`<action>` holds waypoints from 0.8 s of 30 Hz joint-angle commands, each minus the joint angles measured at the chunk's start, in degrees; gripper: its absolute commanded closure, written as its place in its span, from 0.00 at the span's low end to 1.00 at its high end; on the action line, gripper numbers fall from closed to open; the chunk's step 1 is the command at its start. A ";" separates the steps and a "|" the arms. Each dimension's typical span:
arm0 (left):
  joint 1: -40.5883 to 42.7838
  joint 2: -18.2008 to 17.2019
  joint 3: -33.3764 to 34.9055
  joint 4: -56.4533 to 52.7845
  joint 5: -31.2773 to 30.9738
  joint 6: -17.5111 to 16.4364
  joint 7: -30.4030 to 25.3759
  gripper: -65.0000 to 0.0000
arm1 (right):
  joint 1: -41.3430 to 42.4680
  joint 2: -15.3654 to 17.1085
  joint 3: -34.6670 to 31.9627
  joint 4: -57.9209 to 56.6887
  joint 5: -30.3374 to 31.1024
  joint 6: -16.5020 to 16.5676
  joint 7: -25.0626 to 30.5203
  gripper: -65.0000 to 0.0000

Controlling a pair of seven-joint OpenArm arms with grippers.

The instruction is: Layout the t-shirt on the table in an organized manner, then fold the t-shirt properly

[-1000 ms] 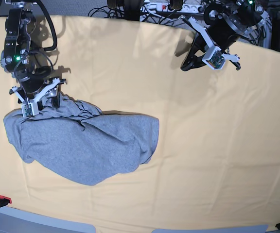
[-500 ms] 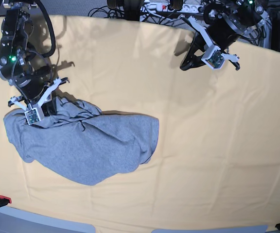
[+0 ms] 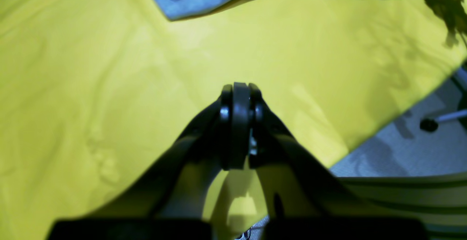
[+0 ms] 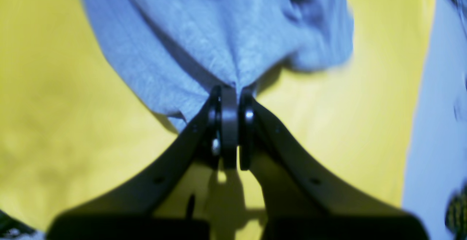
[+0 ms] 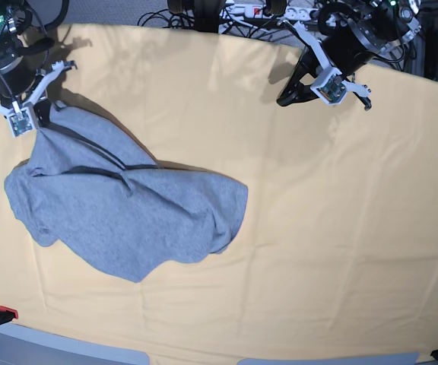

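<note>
grey tee pinched at one edge

the heather-grey knit t-shirt (image 5: 128, 213) lies rumpled on the pale yellow-orange, faintly creased table (image 5: 333, 228). a ridge of it stretches taut up to the right gripper (image 4: 233, 97), whose black jaws pinch the fabric. far off, the left gripper (image 3: 239, 97) hovers, jaws pressed together, empty.

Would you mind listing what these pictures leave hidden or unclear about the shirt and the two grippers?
- Base view: right gripper tips hidden behind its own camera mount; the pinch shows only in the right wrist view.
- Base view: the t-shirt is bunched, so sleeves, collar and any print are folded under.
- Right wrist view: motion blur hides which edge of the shirt is pinched.
- Left wrist view: the shirt is cut off by the top edge beyond the shut, empty left gripper.
</note>
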 commanded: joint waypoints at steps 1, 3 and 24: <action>0.07 -0.35 -0.11 0.87 -0.48 -0.72 -1.64 1.00 | -0.76 0.79 1.11 0.81 0.15 -0.37 0.74 1.00; -0.83 -0.35 -0.11 0.87 -0.48 -1.51 -1.95 1.00 | -1.90 0.76 1.88 0.81 -0.48 -0.37 0.39 1.00; -12.44 -0.35 1.64 -5.25 0.66 -9.88 -7.19 1.00 | -4.96 0.74 1.86 0.81 12.15 10.08 -4.07 1.00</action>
